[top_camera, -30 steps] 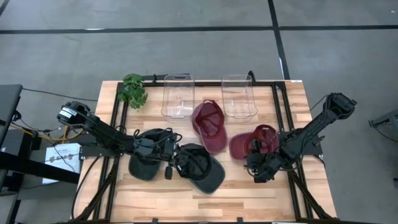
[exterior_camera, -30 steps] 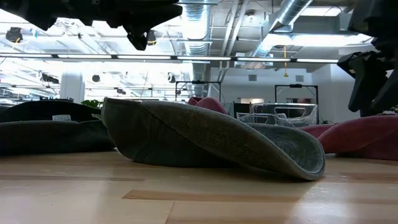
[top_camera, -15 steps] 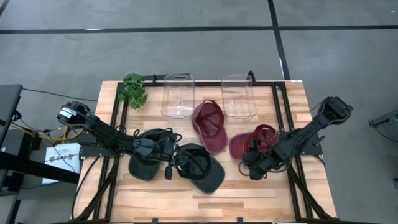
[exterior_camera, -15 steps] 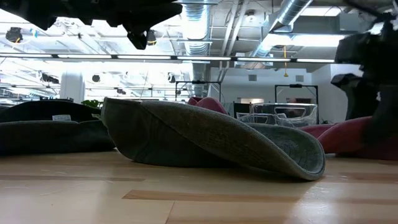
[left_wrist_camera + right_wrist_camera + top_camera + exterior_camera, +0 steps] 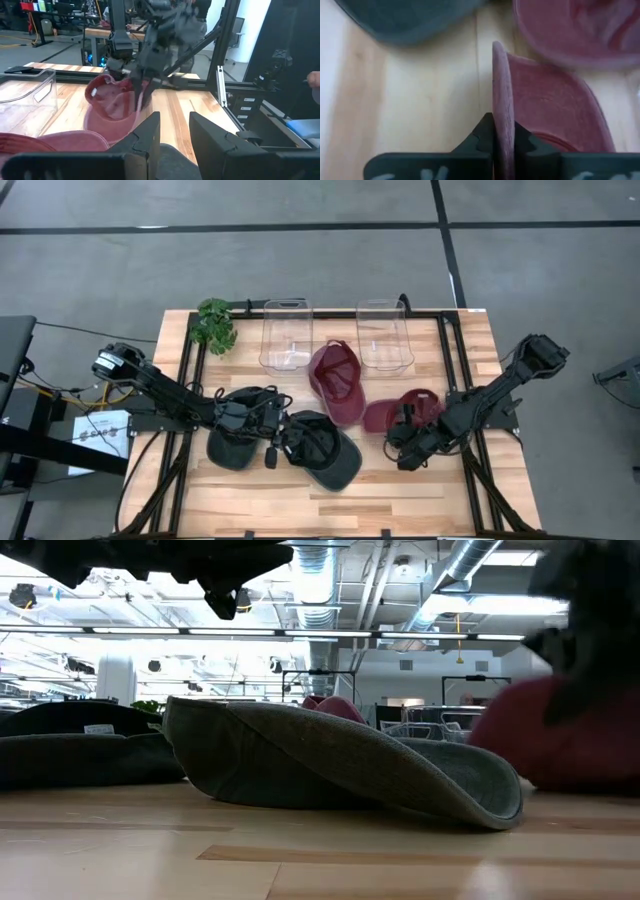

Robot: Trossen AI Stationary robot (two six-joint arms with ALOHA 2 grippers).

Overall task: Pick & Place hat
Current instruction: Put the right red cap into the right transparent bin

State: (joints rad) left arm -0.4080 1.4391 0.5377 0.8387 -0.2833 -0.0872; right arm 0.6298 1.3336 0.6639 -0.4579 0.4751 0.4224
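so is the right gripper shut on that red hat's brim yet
Yes, shut: in the right wrist view the right gripper pinches the red hat by its brim edge.

Pretty sure I'm parked in a robotics lab or some industrial workshop space. My wooden tabletop (image 5: 250, 505) sits on a bare grey concrete floor (image 5: 300, 270) marked with dark lines, and a black metal frame (image 5: 440, 330) runs along its edges. Looking level across the table, there's an open ceiling with exposed silver ducts (image 5: 310, 570), pipes and strip lights (image 5: 300, 632). Past my left wrist I see workbenches (image 5: 107, 32) cluttered with gear and a red stand (image 5: 35, 25) at the far side. Cables (image 5: 60, 395) trail off the tabletop's left edge.
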